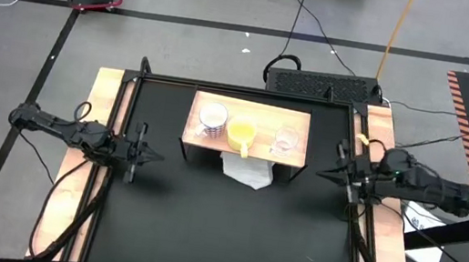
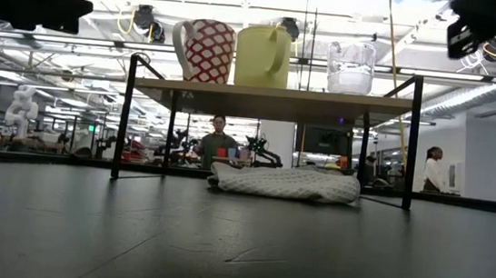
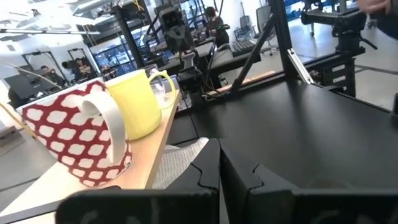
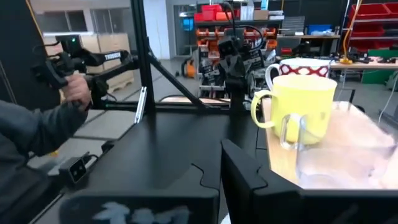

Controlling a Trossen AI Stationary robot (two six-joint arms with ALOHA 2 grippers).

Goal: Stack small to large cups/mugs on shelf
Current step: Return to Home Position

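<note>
Left pincer (image 1: 148, 154), right pincer (image 1: 322, 172) closed, holding nothing; red-white mug (image 1: 211, 120), yellow mug (image 1: 241, 133), glass cup (image 1: 286, 140) on shelf (image 1: 264, 117), empty.

No text is reading clearly. White lettering is showing on a dark arm (image 4: 115, 57) beyond the tabletop, too small to decipher.

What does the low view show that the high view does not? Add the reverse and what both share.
Low view only: the red diamond pattern on the white mug, black legs under the shelf, people behind. High view only: the mugs' open mouths; the left gripper and right gripper at the sides of the table, apart from the shelf. Both: white mug, yellow mug and glass cup in a row on the shelf, white cloth at its base.
</note>
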